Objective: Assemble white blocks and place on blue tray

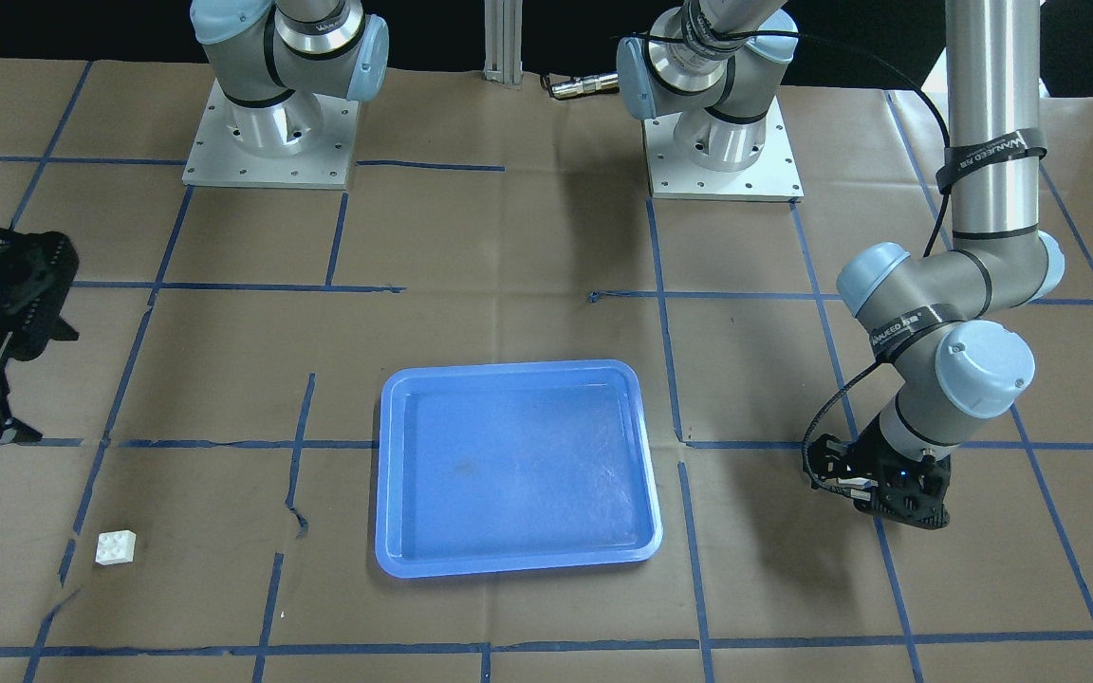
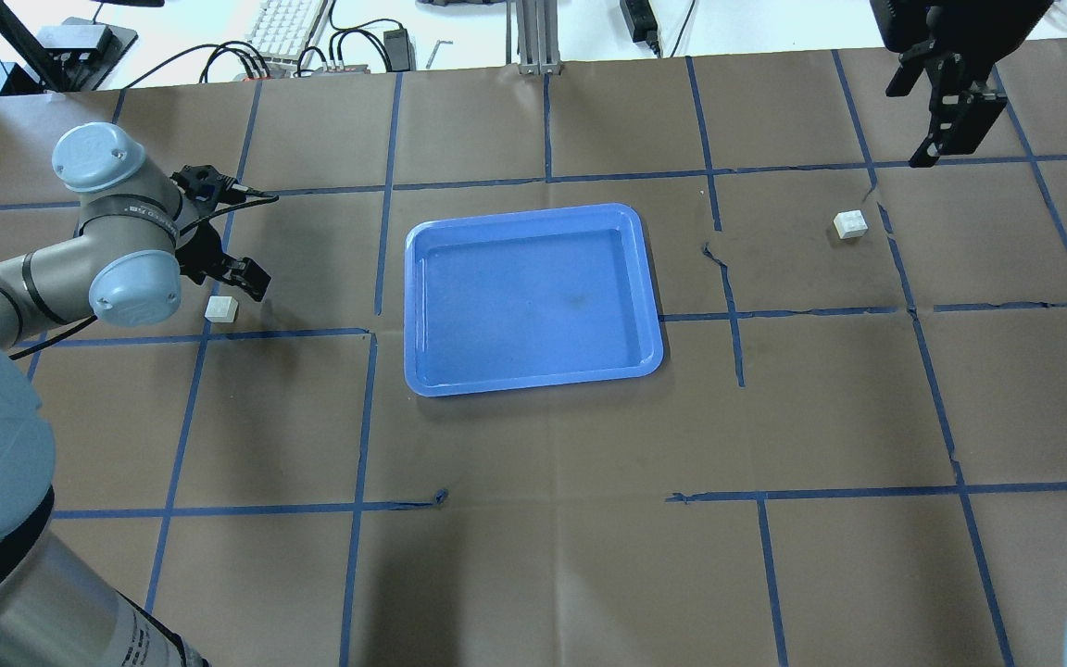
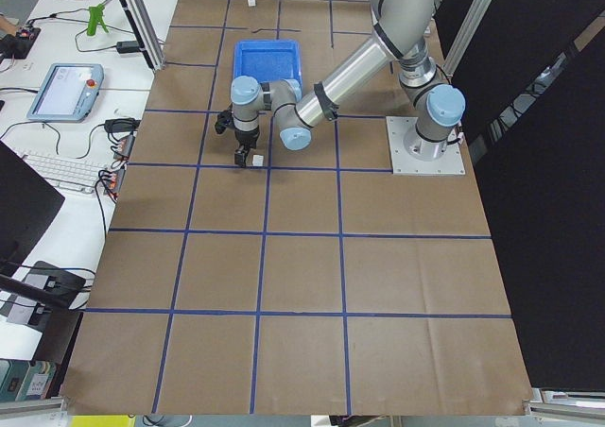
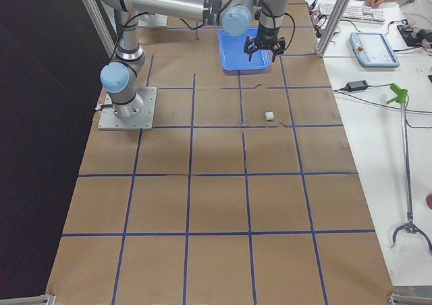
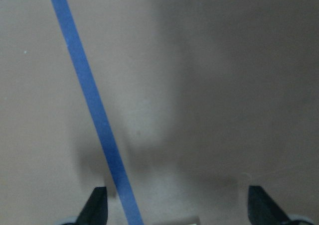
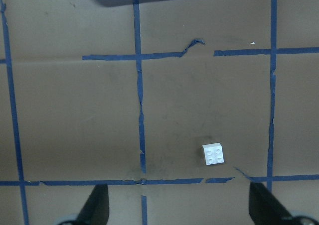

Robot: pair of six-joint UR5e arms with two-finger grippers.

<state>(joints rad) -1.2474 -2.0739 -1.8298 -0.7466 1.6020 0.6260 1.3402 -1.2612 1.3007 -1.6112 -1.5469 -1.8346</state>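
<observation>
The blue tray (image 2: 533,371) lies empty at mid-table; it also shows in the front view (image 1: 513,562). One white block (image 2: 220,308) lies on the paper left of the tray. My left gripper (image 2: 246,280) is low over the table right beside it, and the wrist view shows it open (image 5: 178,207) with only a pale sliver at the bottom edge. This block is hidden in the front view. The other white block (image 2: 850,224) lies right of the tray, studs up (image 6: 214,154). My right gripper (image 2: 948,130) hangs open and empty, high beyond it (image 6: 179,207).
Brown paper with blue tape lines covers the table (image 2: 552,519). Both arm bases (image 1: 269,142) stand at the robot's side. Keyboards, cables and a pendant (image 3: 66,87) lie off the table's far edge. The left arm's elbow (image 1: 973,370) hangs over the table beside the tray.
</observation>
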